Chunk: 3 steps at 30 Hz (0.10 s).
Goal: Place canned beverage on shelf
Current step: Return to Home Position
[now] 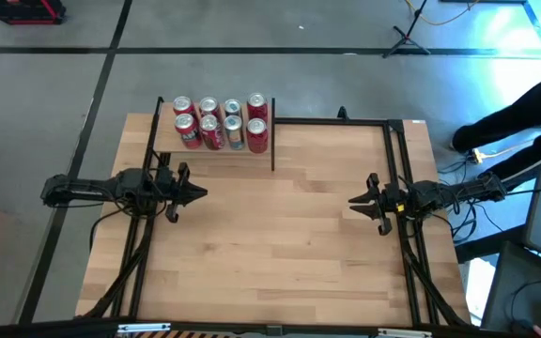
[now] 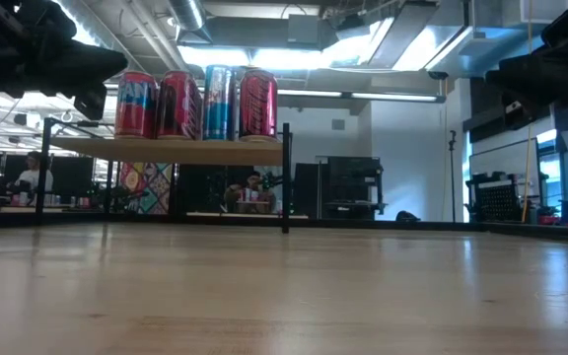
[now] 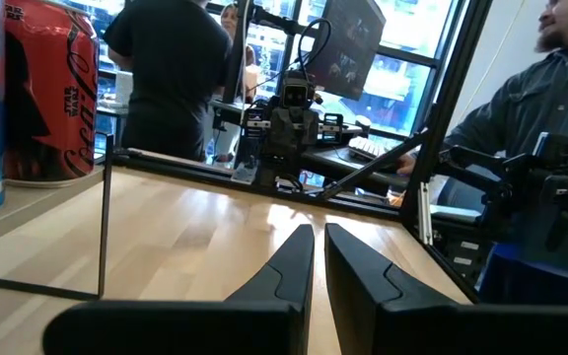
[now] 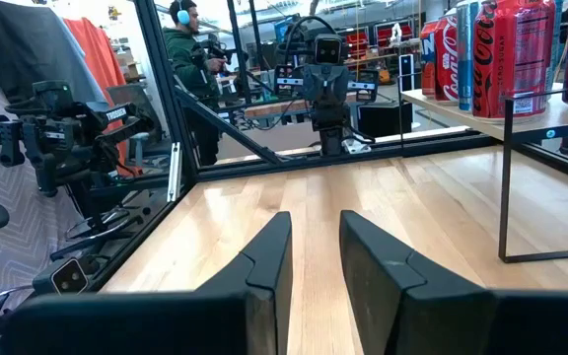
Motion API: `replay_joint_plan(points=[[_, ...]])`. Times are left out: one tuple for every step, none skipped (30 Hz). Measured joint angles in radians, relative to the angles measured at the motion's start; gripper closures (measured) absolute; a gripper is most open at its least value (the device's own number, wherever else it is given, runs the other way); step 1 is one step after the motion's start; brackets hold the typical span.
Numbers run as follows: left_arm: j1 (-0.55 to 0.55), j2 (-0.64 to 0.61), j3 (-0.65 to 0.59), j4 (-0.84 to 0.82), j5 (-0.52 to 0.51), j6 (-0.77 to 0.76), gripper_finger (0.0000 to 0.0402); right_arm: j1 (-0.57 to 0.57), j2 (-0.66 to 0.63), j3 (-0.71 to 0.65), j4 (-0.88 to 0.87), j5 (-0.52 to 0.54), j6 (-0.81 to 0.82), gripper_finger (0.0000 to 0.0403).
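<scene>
The shelf [image 1: 169, 141], a small light-wood board on thin black uprights, stands at the table's far left. Several cans [image 1: 220, 123], red and blue-silver, stand upright on it in two rows; they also show in the low view [image 2: 195, 104], the left wrist view [image 3: 52, 94] and the right wrist view [image 4: 501, 54]. My left gripper [image 1: 201, 194] hovers over the table's left side, near the shelf's front, fingers almost together and empty. My right gripper [image 1: 353, 200] hovers over the table's right side, slightly open and empty. No can is off the shelf.
A black metal frame [image 1: 336, 120] runs along the table's far and side edges. The shelf's front right upright [image 1: 272, 158] stands on the tabletop. Bare tabletop [image 1: 280, 244] lies between the arms. People stand beyond the table [image 3: 171, 79], and one is at the right [image 1: 524, 108].
</scene>
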Motion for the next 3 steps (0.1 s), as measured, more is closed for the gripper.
replay_joint_plan(points=[[0.0, 0.0, 0.0, 0.0, 0.0, 0.0, 0.0378, 0.0, 0.0, 0.0, 0.0, 0.0, 0.0, 0.0326], [0.0, 0.0, 0.0, 0.0, 0.0, 0.0, 0.0378, 0.0, 0.0, 0.0, 0.0, 0.0, 0.0, 0.0326], [0.0, 0.0, 0.0, 0.0, 0.0, 0.0, 0.0378, 0.0, 0.0, 0.0, 0.0, 0.0, 0.0, 0.0326]])
